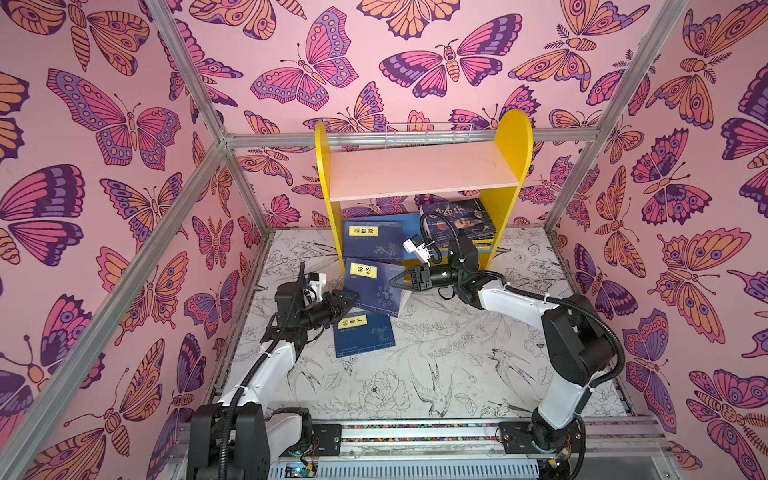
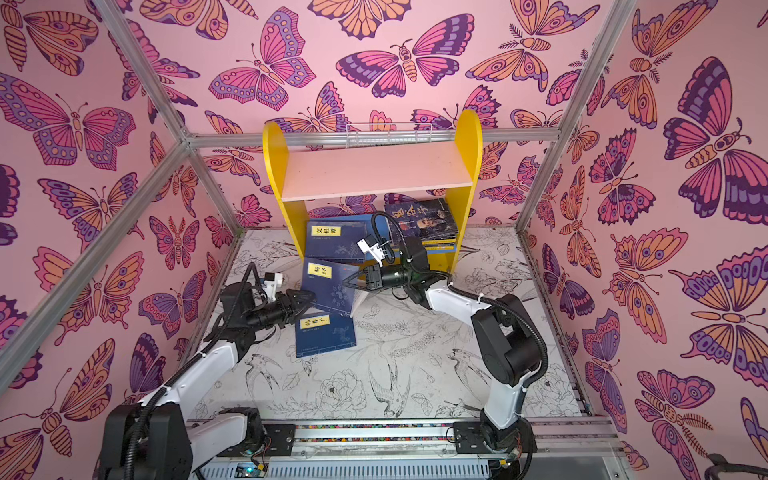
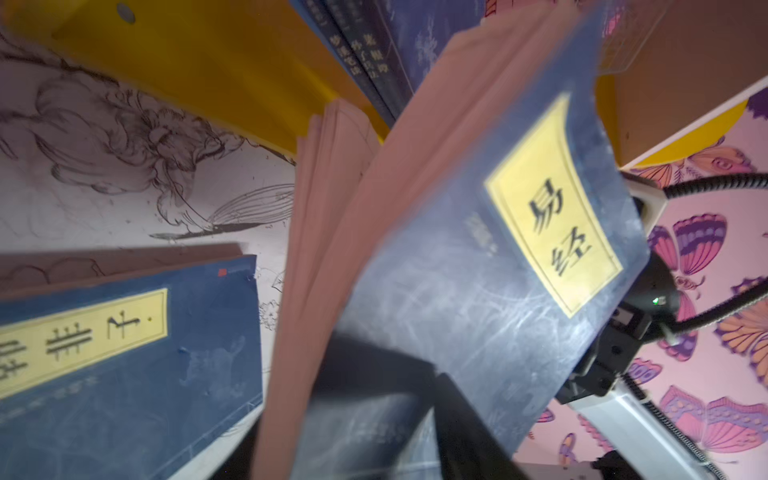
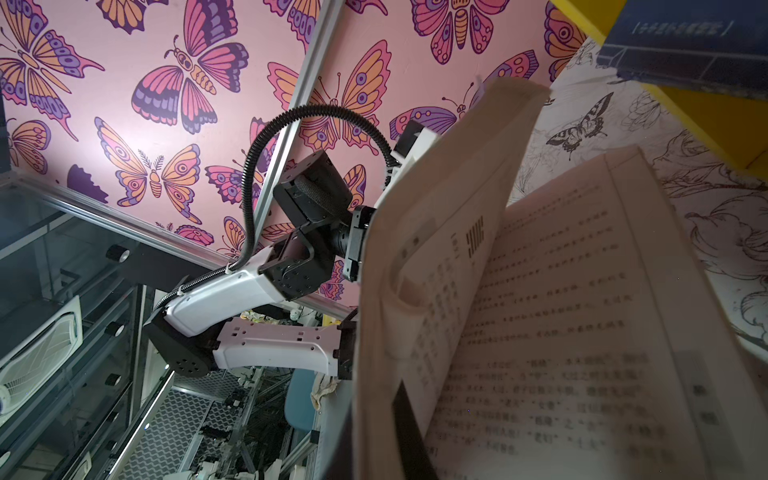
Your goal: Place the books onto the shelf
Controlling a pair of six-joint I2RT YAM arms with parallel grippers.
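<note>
Right tool (image 1: 395, 281), jaws pinched thin on the raised navy book (image 1: 376, 289), holds its right edge up off the surface (image 1: 436, 361), pages fanning! Left tool (image 1: 348, 297) straddles that book's left edge, jaws partly apart; gripping or not, I cannot tell. Just in front, a second navy book (image 1: 363, 334) lies flat. Behind is the shelf (image 1: 424, 170), with the right arm (image 1: 511, 301) reaching across its lower opening. On the lower board lie a third navy book (image 1: 370, 241) and a stack (image 1: 459, 220) topped by a portrait cover.
</note>
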